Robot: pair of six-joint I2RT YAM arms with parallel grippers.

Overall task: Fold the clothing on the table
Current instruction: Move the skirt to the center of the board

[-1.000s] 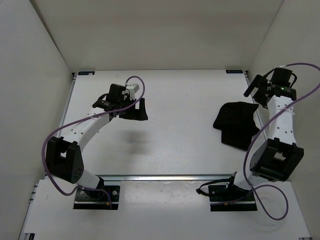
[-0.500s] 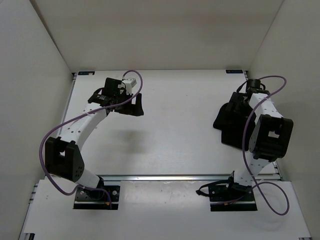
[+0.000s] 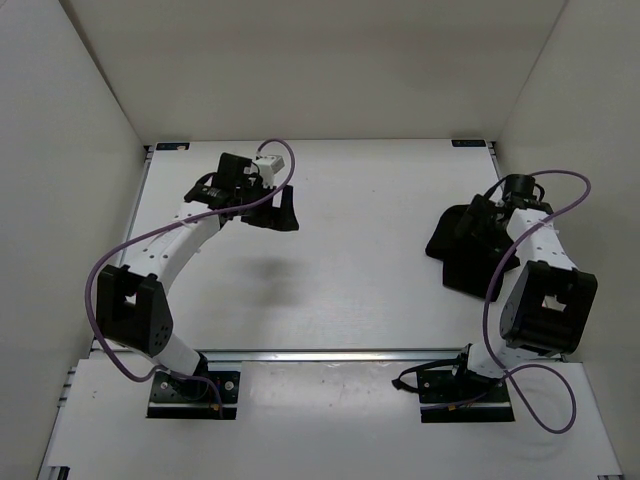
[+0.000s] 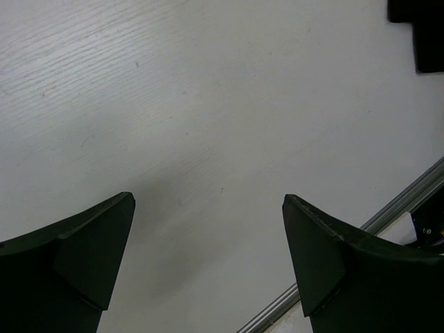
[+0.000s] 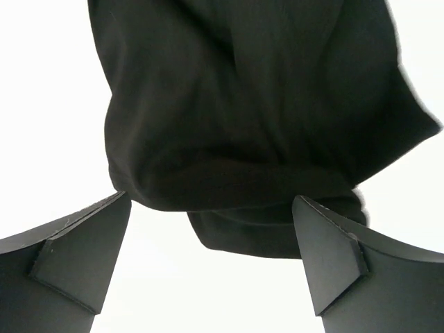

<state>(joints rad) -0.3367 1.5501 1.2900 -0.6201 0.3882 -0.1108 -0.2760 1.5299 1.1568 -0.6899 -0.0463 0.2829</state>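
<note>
Now our right tool [image 5: 211, 205], spread wide and empty, hangs over the limp, crumpled black fabric clothing [image 5: 243, 104] at the right of the matte white tabletop [image 3: 370, 230]; our left tool [image 4: 208, 201], equally released, stands well apart over bare surface. Soft and light, we judge: pinch an outer edge

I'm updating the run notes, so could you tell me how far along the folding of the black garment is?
Done: nothing looks folded yet; the clothing lies in a crumpled heap on the right of the table. In hand: the right gripper hangs open right over the heap, gripping nothing, while the left gripper is open above bare tabletop. Left: grasp the fabric, spread it flat, then make the folds.
</note>
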